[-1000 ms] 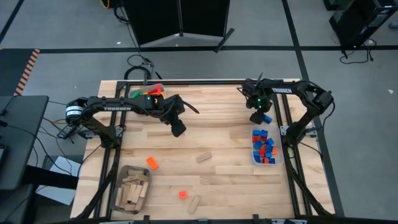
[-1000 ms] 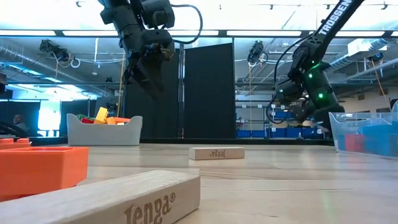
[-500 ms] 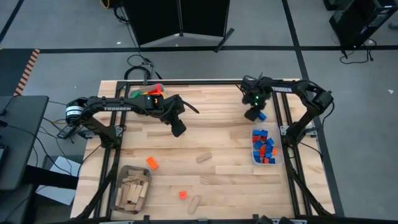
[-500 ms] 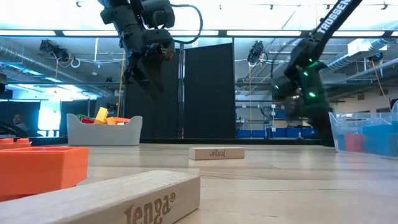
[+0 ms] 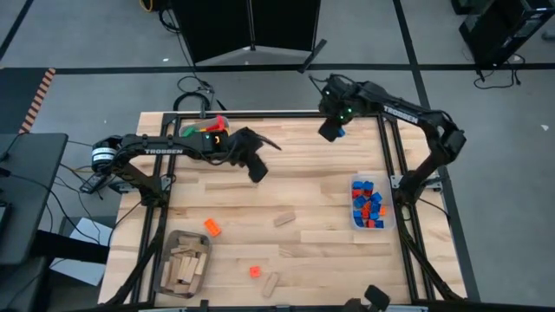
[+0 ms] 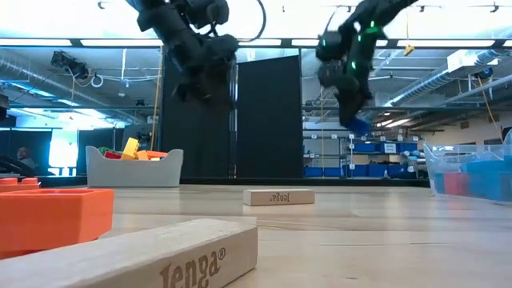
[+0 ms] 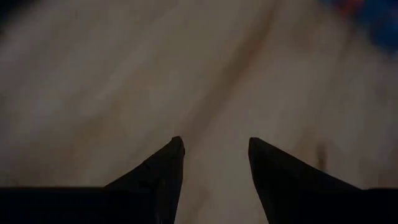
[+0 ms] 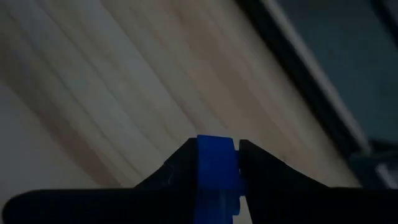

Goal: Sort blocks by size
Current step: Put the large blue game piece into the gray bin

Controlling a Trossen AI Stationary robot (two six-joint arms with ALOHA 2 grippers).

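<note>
Low view: Jenga plank (image 6: 152,258) nearest, orange brick (image 6: 52,216) beside. Mid-table, left gripper (image 5: 257,172) aloft, fingers spread, empty. Clear bin (image 5: 371,204) holds red, blue bricks. Far edge: right gripper (image 5: 328,131) pinching blue brick (image 8: 216,171), raised.

The brick (image 8: 216,177) pinched in the right gripper (image 8: 214,163) is solid blue between dark, near-black fingers. The table (image 5: 303,182) is pale wood in lengthwise strips, framed by black rails. Away from that gripper, a clear bin (image 5: 371,204) holds a jumble of blue and red bricks. Near the left gripper (image 5: 257,171), also black, a grey bin (image 6: 134,166) shows yellow, orange, red and green pieces. Tan wooden pieces fill another bin (image 5: 186,263); two orange bricks (image 5: 212,228) lie loose beside it.
</note>
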